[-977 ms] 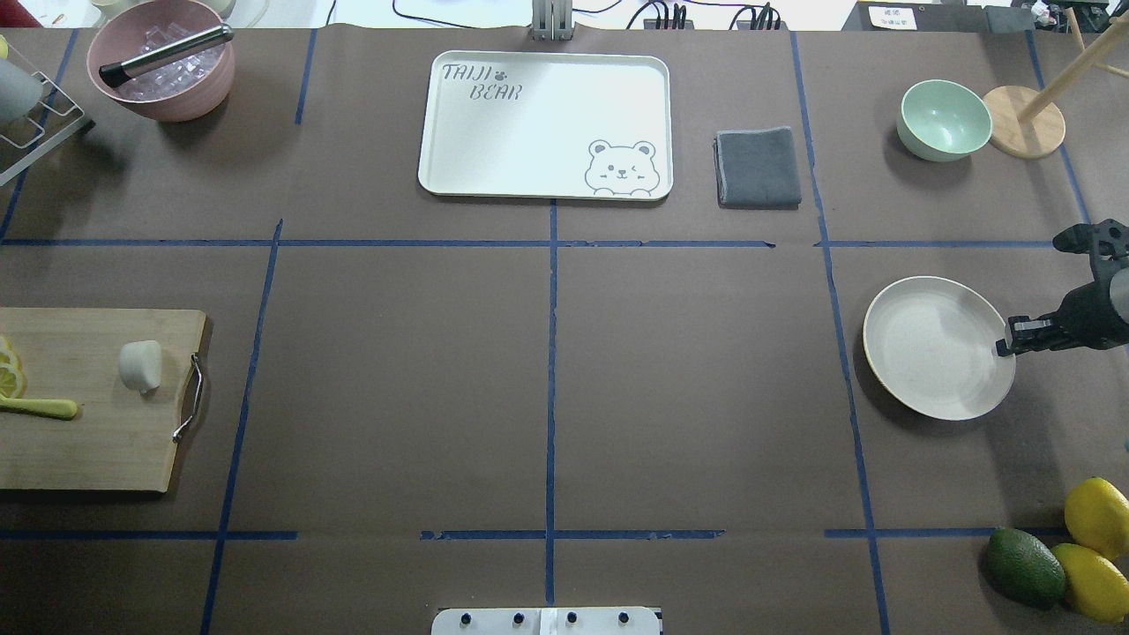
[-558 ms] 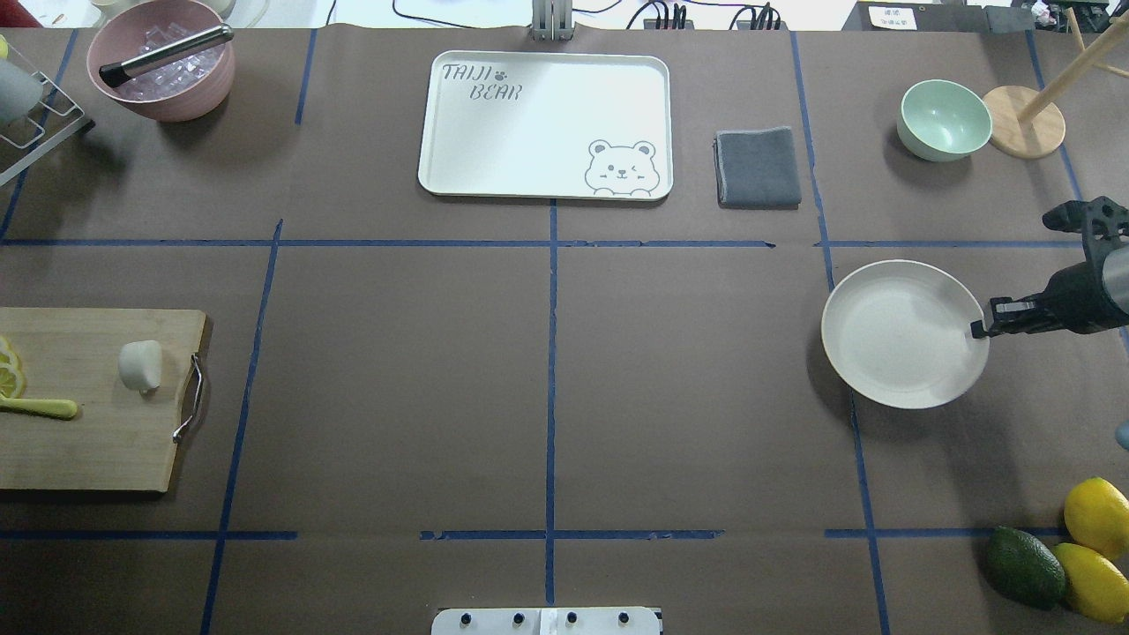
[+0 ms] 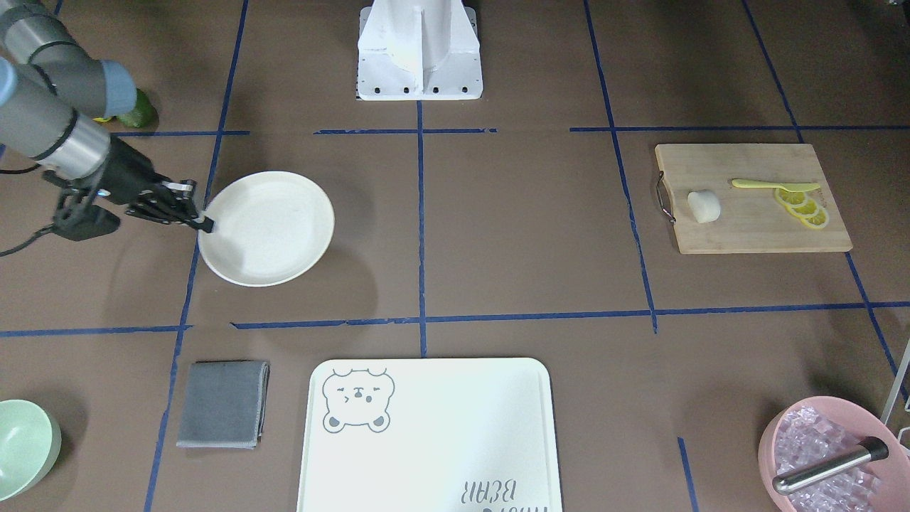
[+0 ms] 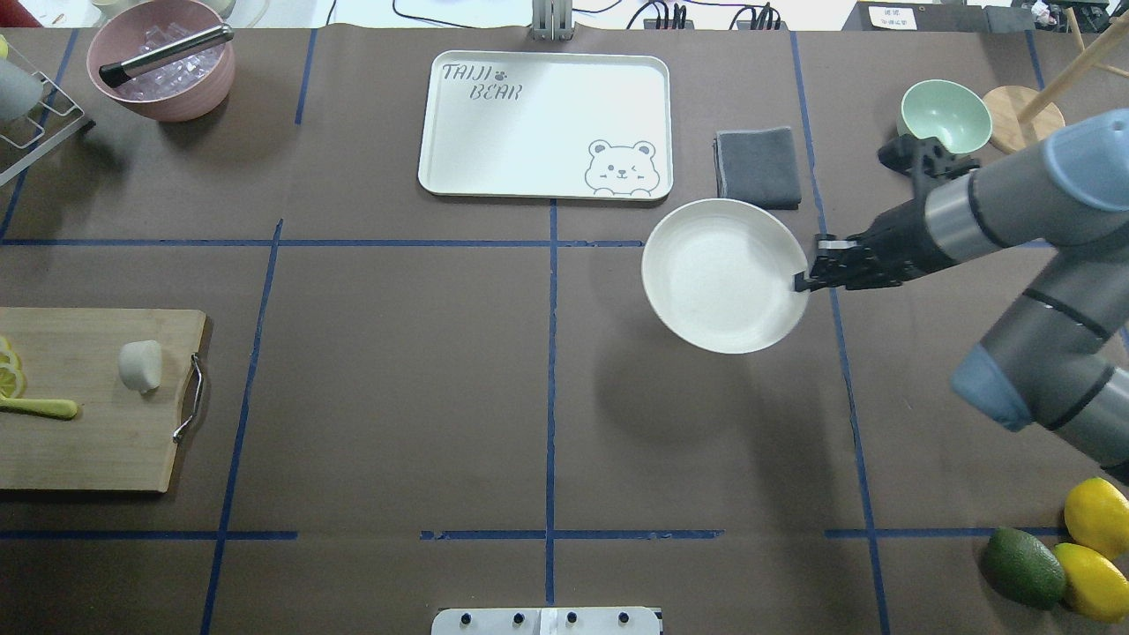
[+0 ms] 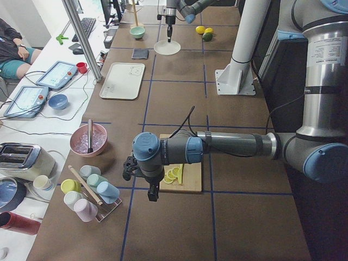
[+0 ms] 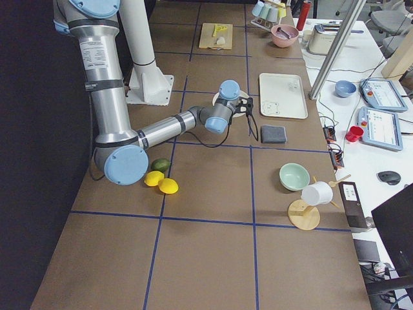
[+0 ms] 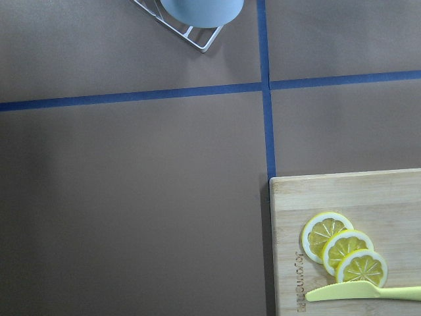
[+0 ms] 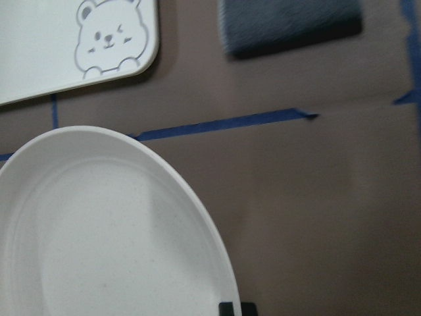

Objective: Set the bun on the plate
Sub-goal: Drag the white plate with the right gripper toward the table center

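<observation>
The right pincer (image 4: 799, 281) was clamped on the right rim of the plate (image 4: 719, 273), its fingers drawn almost together with only the rim between them. It held the plate clear of the surface (image 4: 397, 370), and the plate's shadow lay apart on the brown paper beneath. The left pincer (image 5: 151, 196) hung beside the board (image 4: 88, 432); only a side view showed it, so whether it was open or closed could not be told.

A second before, the plate had been near the right edge. Since then it had been carried toward the middle and farther from the robot, ending just on the near side of the grey cloth (image 4: 758, 168), with much more of the right arm reaching in. The bun (image 4: 141, 365) had not moved: it sat on the board at the left edge, beside the metal handle, well apart from the plate.

The surface was marked off with blue tape. A bear tray (image 4: 547, 123) lay at the far edge, a mint bowl (image 4: 944, 119) toward the far right corner, a pink bowl (image 4: 163, 66) of ice at the far left corner, and lemons (image 4: 1094, 516) with an avocado (image 4: 1023, 566) at the near right corner. Beyond the far edge stood a white bench with tablets, and a person (image 5: 11, 49) sat there.
</observation>
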You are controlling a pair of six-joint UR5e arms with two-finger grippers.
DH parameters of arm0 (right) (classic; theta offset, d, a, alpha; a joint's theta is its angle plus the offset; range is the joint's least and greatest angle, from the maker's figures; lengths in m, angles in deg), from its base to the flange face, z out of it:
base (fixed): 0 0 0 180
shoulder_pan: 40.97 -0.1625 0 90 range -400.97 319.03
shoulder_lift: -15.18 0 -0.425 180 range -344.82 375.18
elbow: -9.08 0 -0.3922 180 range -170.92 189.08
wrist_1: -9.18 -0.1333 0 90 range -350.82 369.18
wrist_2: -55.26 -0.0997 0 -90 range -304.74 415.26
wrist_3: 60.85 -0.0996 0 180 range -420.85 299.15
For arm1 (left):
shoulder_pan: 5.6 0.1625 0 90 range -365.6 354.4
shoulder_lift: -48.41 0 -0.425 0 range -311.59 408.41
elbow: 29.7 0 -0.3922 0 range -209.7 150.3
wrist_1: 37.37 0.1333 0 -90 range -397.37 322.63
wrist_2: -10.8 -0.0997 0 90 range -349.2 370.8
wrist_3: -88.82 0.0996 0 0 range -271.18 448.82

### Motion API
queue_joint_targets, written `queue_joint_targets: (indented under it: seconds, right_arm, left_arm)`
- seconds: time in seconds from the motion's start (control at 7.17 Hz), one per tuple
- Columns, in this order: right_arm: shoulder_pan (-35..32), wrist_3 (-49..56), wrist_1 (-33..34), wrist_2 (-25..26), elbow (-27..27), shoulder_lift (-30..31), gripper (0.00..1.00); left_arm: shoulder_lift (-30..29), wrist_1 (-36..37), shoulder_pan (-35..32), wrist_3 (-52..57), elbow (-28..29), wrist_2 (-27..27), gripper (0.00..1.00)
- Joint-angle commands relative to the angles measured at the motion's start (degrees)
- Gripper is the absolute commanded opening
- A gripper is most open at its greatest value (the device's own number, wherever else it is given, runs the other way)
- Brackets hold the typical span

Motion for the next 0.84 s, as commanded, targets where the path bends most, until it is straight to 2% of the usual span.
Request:
queue_joint_targets:
  seconds: [0.0, 0.28, 0.56, 0.7]
  right_arm:
    - [12.8, -9.8, 3.5, 14.3, -2.1, -9.1, 0.0]
    - [18.3, -9.9, 10.2, 20.5, -2.4, -11.9, 0.0]
    - [19.1, -9.9, 10.5, 21.5, -4.0, -12.2, 0.01]
    - [19.1, -9.8, 10.5, 21.5, -3.8, -12.2, 0.1]
  left_arm:
    - [0.0, 0.0, 0.1, 0.0, 0.0, 0.1, 1.0]
    - [0.0, 0.0, 0.0, 0.0, 0.0, 0.1, 1.0]
    - [0.0, 0.0, 0.1, 0.0, 0.0, 0.1, 1.0]
    - [0.0, 0.0, 0.0, 0.0, 0.0, 0.1, 1.0]
